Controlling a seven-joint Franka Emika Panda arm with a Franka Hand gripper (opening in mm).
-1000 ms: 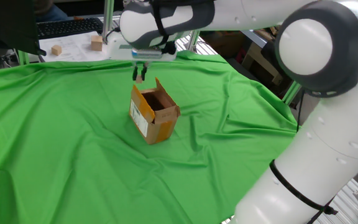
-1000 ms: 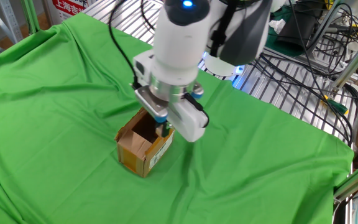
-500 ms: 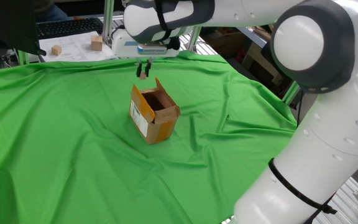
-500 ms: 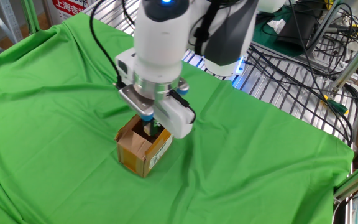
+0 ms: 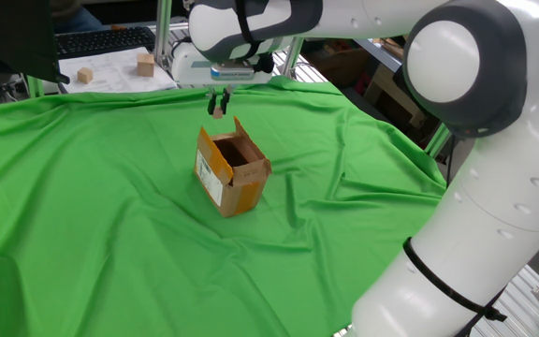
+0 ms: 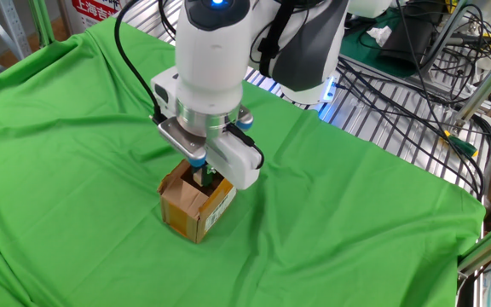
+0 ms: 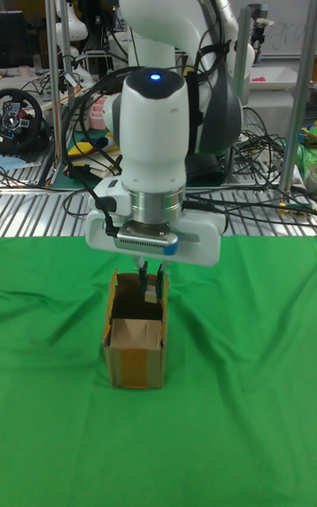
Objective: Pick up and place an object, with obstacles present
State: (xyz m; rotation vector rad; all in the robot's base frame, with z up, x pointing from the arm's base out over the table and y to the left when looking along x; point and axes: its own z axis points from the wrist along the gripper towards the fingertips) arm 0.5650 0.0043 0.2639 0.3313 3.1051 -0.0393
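My gripper [image 5: 218, 104] hangs just above the far edge of the open cardboard box [image 5: 232, 169], shut on the tiny tan cube [image 5: 217, 110] at its fingertips. In the other fixed view the gripper [image 6: 203, 177] stands over the box's [image 6: 193, 209] open top, and the cube can be seen between the fingers there. The tall fixed view shows the fingers [image 7: 142, 281] pointing down into the box's [image 7: 135, 351] mouth with the small pale cube [image 7: 151, 290] between them. The box stands upright on the green cloth [image 5: 110, 215], flaps raised.
Two bigger wooden blocks [image 5: 85, 75] [image 5: 145, 64] lie on white paper [image 5: 112, 71] behind the cloth, by a keyboard [image 5: 101, 39]. A wire rack with cables [image 6: 399, 102] borders the cloth's other side. The arm's large white links [image 5: 475, 187] stand at the right.
The gripper, still holding the cube, has shifted sideways so that it now hangs over the box's opening. The box has not moved.
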